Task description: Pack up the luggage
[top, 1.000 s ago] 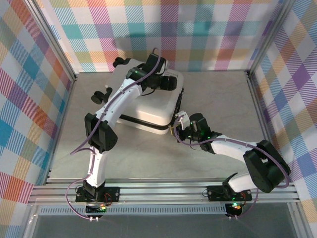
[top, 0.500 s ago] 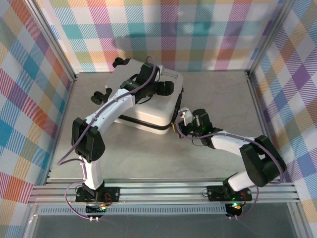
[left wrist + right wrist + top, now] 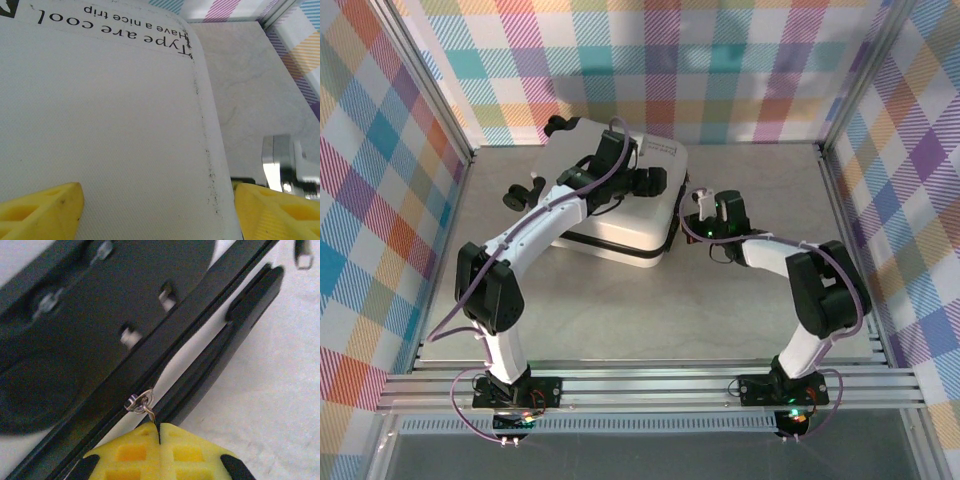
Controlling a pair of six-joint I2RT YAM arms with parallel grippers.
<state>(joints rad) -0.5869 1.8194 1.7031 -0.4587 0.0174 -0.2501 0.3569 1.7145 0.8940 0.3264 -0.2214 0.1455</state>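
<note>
The luggage (image 3: 620, 228) lies flat and closed on the table (image 3: 750, 300), toward the back and a little left of centre. Its white shell (image 3: 110, 125) faces up and its black wheels (image 3: 560, 126) point to the left and back. A printed label (image 3: 135, 30) runs along the shell's far edge.

On the suitcase's right side, the right gripper (image 3: 692, 218) is pressed up to the black seam. Its yellow fingertips (image 3: 130, 452) are closed together on the small metal zipper pull (image 3: 141, 402). That arm rises from its base, folds sharply at the elbow near the right wall, and sends the forearm leftward, low over the table.

The left arm reaches in a long arc from its base, up and across the shell. The left gripper (image 3: 645, 182) is poised over the lid near its right edge, pointing down. Its jaws stand wide apart and hold nothing, and the wrist view shows one finger (image 3: 42, 210) above the shell and the other (image 3: 275, 212) past its rim.
</note>
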